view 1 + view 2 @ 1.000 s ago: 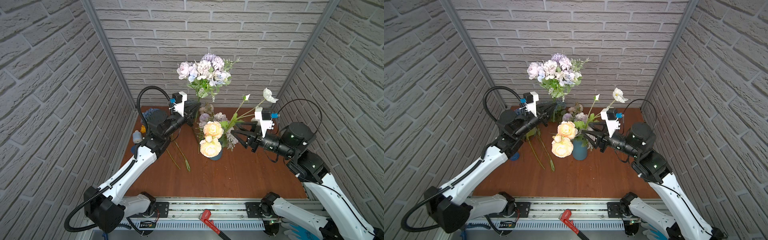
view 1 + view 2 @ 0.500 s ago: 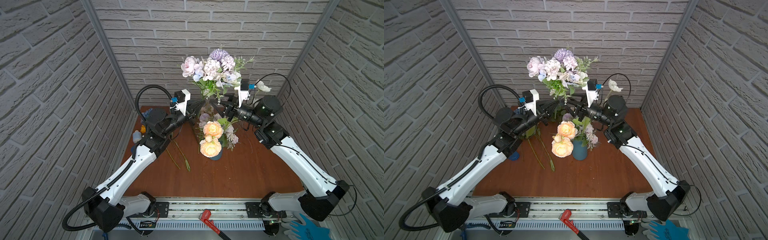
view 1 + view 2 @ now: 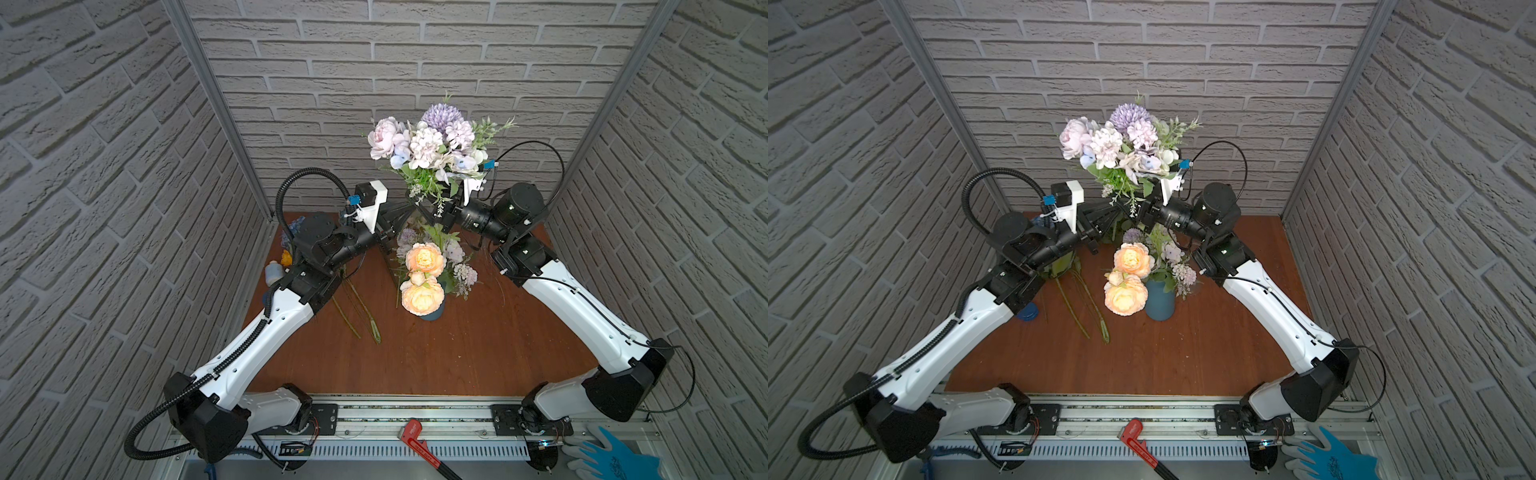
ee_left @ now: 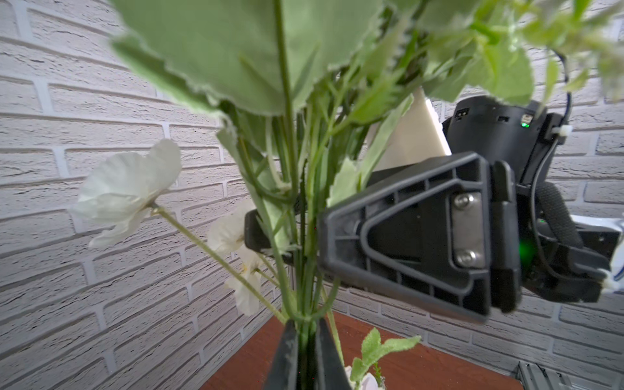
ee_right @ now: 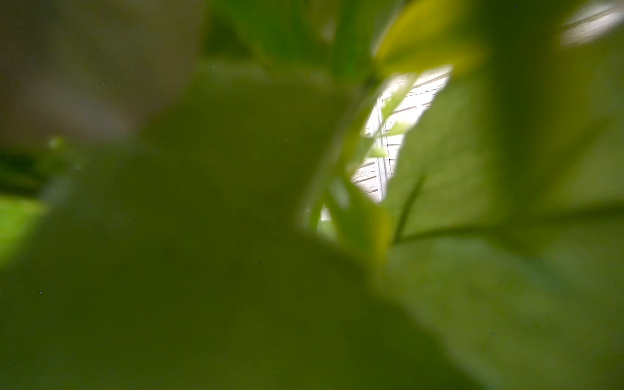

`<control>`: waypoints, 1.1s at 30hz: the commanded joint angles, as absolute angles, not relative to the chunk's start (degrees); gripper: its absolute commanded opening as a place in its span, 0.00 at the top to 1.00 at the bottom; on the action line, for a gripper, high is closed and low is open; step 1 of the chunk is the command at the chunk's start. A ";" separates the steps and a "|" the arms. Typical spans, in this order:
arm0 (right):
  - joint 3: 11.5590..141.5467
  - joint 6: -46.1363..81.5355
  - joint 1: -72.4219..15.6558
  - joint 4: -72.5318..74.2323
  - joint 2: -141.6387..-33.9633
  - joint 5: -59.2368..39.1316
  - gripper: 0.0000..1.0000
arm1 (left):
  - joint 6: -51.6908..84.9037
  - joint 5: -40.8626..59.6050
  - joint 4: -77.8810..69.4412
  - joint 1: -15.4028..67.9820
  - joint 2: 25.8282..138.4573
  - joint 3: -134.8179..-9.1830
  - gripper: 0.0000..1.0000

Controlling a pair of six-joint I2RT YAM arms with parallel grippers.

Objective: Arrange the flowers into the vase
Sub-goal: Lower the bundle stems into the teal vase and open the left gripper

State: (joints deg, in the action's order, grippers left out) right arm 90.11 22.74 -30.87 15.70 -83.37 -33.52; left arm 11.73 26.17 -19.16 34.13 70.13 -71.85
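Gray brick walls (image 3: 415,50) stand on three sides of a brown wooden table (image 3: 457,353).

The left gripper (image 4: 305,324) is pinched tight on the green stems of a big bunch of flowers (image 3: 432,145). It holds the bunch up in the air, above and a little behind the blue vase (image 3: 1159,299). A white flower (image 4: 125,189) leans out of the bunch on a thin stem.

The right gripper (image 4: 297,236) has one finger on each side of the same stems, higher up. I cannot tell if it is squeezing them or only standing around them. Its own camera sees only blurry green leaves.

Peach roses (image 3: 424,259) and small lilac flowers already sit in the vase. A few loose stems (image 3: 357,303) lie on the table beside it, near the left arm.

What could go wrong:
- If the left gripper lets go before the right one has a good hold, the bunch could fall and tip the vase.
- The bunch is wide and the vase is partly full, so the stems might miss the opening or push the roses out.
- The thin white flower could slip free.

A red wrench (image 3: 417,440) and a blue glove (image 3: 615,457) lie at the front. Any marks on them are too small to read.
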 commanded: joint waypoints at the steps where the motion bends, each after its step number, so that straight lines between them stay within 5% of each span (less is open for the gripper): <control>1: 91.55 23.64 -31.59 18.73 -83.41 -34.80 0.53 | 10.15 27.86 -20.61 34.80 70.00 -73.74 1.00; 6: 90.93 23.43 -31.90 18.31 -82.98 -34.89 0.57 | 9.48 27.95 -20.74 35.19 70.04 -73.85 1.00; 13: 90.48 22.43 -32.08 18.10 -81.45 -34.68 0.94 | 9.31 27.95 -20.72 35.51 70.24 -74.15 1.00; 15: 90.38 21.74 -32.02 17.85 -80.75 -34.47 0.94 | 9.39 27.54 -21.18 35.60 69.97 -73.55 0.79; 18: 90.56 20.22 -31.99 17.15 -79.62 -34.04 0.94 | 9.63 26.24 -21.88 35.60 69.25 -72.33 0.04; 33: 94.22 5.19 -31.73 5.75 -68.77 -25.21 0.94 | 13.80 3.70 -19.77 32.29 58.75 -54.29 0.02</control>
